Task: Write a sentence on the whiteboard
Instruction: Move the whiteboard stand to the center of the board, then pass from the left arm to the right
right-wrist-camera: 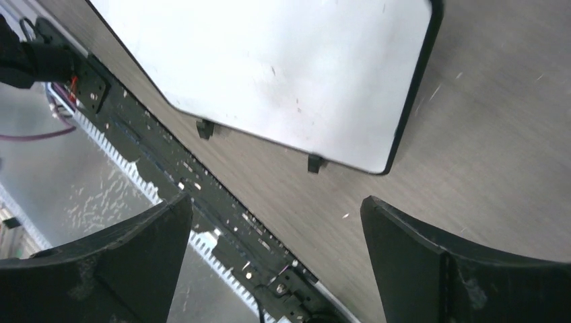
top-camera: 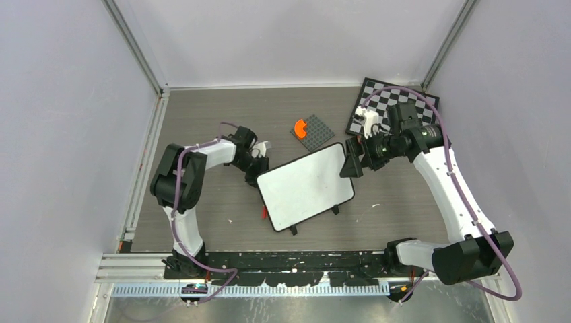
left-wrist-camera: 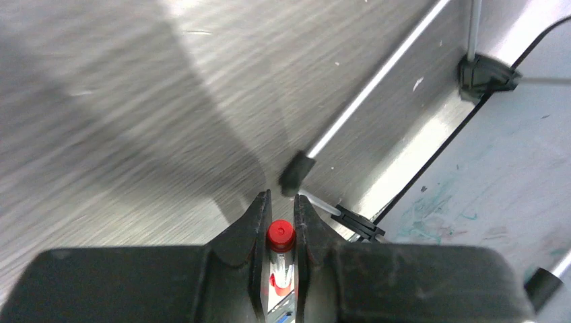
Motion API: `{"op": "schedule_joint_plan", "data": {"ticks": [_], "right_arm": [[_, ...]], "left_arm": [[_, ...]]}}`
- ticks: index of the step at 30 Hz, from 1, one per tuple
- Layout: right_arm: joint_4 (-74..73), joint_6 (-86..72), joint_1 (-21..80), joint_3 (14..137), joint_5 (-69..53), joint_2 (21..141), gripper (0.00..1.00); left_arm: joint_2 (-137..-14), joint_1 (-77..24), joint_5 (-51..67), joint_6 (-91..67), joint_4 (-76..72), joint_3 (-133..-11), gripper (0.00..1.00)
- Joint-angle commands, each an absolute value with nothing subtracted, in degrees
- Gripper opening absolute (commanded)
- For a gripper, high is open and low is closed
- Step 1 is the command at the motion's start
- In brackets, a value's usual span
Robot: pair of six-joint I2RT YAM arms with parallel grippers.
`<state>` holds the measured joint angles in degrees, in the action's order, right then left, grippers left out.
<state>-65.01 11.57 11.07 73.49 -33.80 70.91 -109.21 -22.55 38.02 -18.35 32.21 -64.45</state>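
**Item 1: whiteboard** (top-camera: 306,188). It stands propped on legs on the table (top-camera: 202,121) at centre, between the 2 arms. In the top view its long axis runs from near left to far right. The face is blank, with faint smudges only. No sentence shows on it, so the writing step is judged not yet begun.

**Item 2: left gripper** (left-wrist-camera: 280,202). It sits just beside the board's left short edge, at the far corner. Contact with the rim cannot be told. The board lies to this gripper's right. The jaws stand narrow, clamped on a marker (left-wrist-camera: 280,235) whose red end points outward. That end is a cap, not the tip.

**Item 3: right gripper** (right-wrist-camera: 276,256). It sits near the board's right far corner. The jaws are spread wide and hold nothing. In its own wrist view the board lies ahead of the fingers (right-wrist-camera: 101,269) and apart from them.

**Governing relation.** Both arms flank the board, 1 at each short edge. Only the left carries the marker, so the coming move is judged to be a rightward carry of that marker onto the white face, then a descent.

**Item 4: small red object** (top-camera: 263,212). It lies beside the board's left edge and cannot be identified.
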Motion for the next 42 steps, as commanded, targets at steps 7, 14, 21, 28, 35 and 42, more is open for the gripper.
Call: {"op": "schedule_joint_plan", "data": {"ticks": [7,14,21,28,35,42], "right_arm": [[-51.2,0.4,10.8,88.2,-35.7,71.1,1.00],[-41.1,-14.1,10.9,91.0,-45.6,74.8,0.96],[-30.3,-30.7,15.4,86.1,-48.4,75.1,0.85],[-34.2,-26.6,29.4,88.9,-39.8,78.9,0.67],[-34.3,-25.3,35.5,89.6,-35.1,81.5,0.49],[-31.8,-27.2,37.2,90.8,-32.1,84.1,0.42]], "left_arm": [[-90.7,-4.8,35.2,-15.2,36.9,-76.1,0.00],[-80.9,-7.8,42.7,-1.6,44.8,-86.7,0.00],[-77.4,-13.8,46.2,-14.7,37.0,-86.5,0.00],[-82.0,-22.4,46.0,-22.5,34.9,-93.0,0.00],[-82.9,-24.7,46.3,-28.1,30.5,-92.7,0.00],[-82.9,-24.9,45.4,-33.5,26.9,-89.9,0.00]]}}
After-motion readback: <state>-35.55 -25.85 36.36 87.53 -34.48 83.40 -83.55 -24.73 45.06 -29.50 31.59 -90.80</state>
